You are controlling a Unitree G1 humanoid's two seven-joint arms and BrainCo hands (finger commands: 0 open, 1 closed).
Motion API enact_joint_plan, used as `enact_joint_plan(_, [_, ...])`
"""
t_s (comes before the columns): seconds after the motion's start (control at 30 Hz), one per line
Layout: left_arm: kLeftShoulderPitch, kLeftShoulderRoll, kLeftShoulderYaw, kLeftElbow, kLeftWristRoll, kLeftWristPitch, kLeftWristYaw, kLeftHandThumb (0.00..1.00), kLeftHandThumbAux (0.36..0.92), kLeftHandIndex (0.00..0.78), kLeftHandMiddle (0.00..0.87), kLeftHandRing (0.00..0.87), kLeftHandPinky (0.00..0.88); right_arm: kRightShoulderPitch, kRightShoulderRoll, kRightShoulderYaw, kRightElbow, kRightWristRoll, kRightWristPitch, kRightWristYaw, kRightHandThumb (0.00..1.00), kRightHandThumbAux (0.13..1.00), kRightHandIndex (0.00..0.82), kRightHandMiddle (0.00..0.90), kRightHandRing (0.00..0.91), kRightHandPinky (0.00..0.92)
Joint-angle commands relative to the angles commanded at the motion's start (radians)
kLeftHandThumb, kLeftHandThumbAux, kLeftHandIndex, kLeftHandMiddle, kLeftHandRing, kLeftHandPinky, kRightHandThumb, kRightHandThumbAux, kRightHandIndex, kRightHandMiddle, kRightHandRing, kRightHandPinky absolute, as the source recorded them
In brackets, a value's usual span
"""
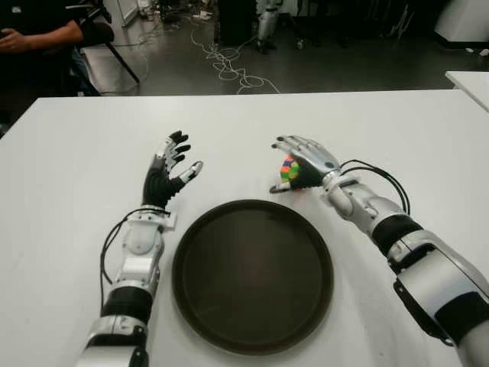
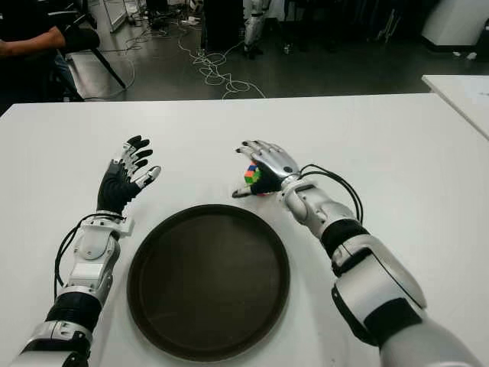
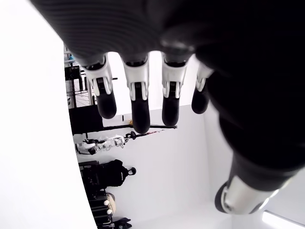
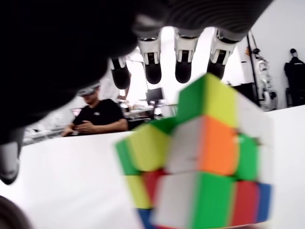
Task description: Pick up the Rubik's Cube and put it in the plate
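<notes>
From the head camera's left eye, the white table (image 1: 397, 122) carries a round dark plate (image 1: 252, 275) close to the robot. The cube (image 1: 289, 170) sits at about one o'clock from the plate's centre, just beyond the rim, with the right hand (image 1: 304, 164) arched over it, fingers draped across the top and thumb low on the near side. The left hand (image 1: 170, 172) shows at about eleven o'clock from the plate, upright, fingers spread and holding nothing. A person's arm (image 1: 38, 37) shows at the far corner past the table.

The right eye shows the same layout: the cube (image 2: 253, 177) under the right hand, outside the plate, on or barely above the table; contact with the surface cannot be judged here.

The left wrist camera shows that hand's fingers (image 3: 138, 102) extended straight with nothing between them.

The right wrist camera shows the cube (image 4: 200, 157) close under the palm, its coloured faces filling the view, while the fingertips (image 4: 183, 69) hang beyond its far edge, only loosely curled. Whether they press the cube is not clear, so the grasp looks unfinished.

To do this step well, the fingers should close on the far face while the thumb presses the near one, squeezing opposite flat sides, not corners. Only once it is firmly held should the cube be lifted clear of the rim and carried towards seven o'clock, over the plate's middle.
</notes>
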Motion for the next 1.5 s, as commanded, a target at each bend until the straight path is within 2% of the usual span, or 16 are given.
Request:
enact_joint_plan(0.43, [-0.001,0.000,-0.002,0.004,0.000,-0.009,-0.007,0.044,0.730,0.097,0.165,0.149,0.129,-0.005,0.013,-0.005,0.015,0.003,0.045,-0.049,0.000,0.559,0.000,0.000,0.004,0.120])
enact_joint_plan(0.7, [0.000,0.000,-0.004,0.002,0.004,-0.010,-0.004,0.027,0.726,0.094,0.160,0.147,0.134,-0.005,0.023,-0.004,0.023,0.003,0.064,-0.066,0.000,0.596,0.000,0.000,0.038,0.168])
enact_joint_plan(1.07, [0.005,0.002,-0.007,-0.013,0.007,0.001,-0.005,0.022,0.720,0.105,0.172,0.158,0.139,-0.006,0.033,-0.002,0.035,0.003,0.079,-0.081,0.000,0.581,0.000,0.000,0.050,0.184])
enact_joint_plan(1.5, [0.006,0.001,-0.007,-0.011,0.008,-0.001,-0.003,0.026,0.698,0.101,0.172,0.157,0.126,-0.004,0.038,0.001,0.043,0.001,0.082,-0.098,0.000,0.621,0.000,0.002,0.085,0.224])
